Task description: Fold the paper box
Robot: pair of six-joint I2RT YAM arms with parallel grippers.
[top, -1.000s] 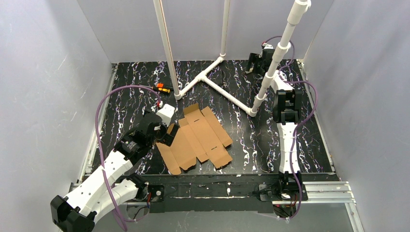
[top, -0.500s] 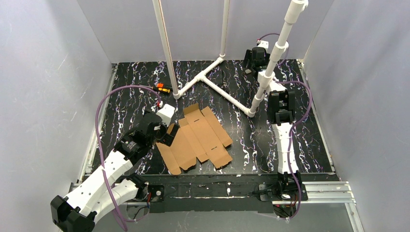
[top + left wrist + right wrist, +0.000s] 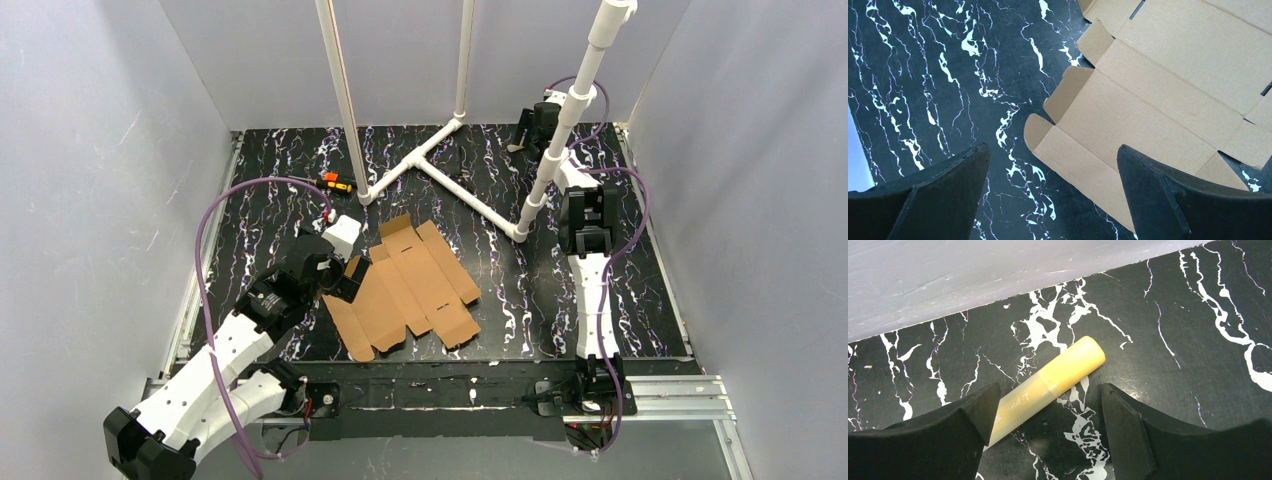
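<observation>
Hardly begun, judging by the paper box (image 3: 405, 285): flat and unfolded on the bench (image 3: 500, 290), left of centre, with every panel in one plane and only the far end flap and some small tabs tilted up a little. At its left edge, just above the small rounded tabs, the left claw (image 3: 345, 280), with jaws wide apart and gripping nothing. Well apart from the sheet, in the far right corner near the wall, the right claw (image 3: 1049, 395), with fingers apart over a yellow tube (image 3: 1058, 375) lying on the bench, apparently not clamped on it. Left to do, by this look: all of the folding, raising the walls, tucking the tabs, closing the flaps.
</observation>
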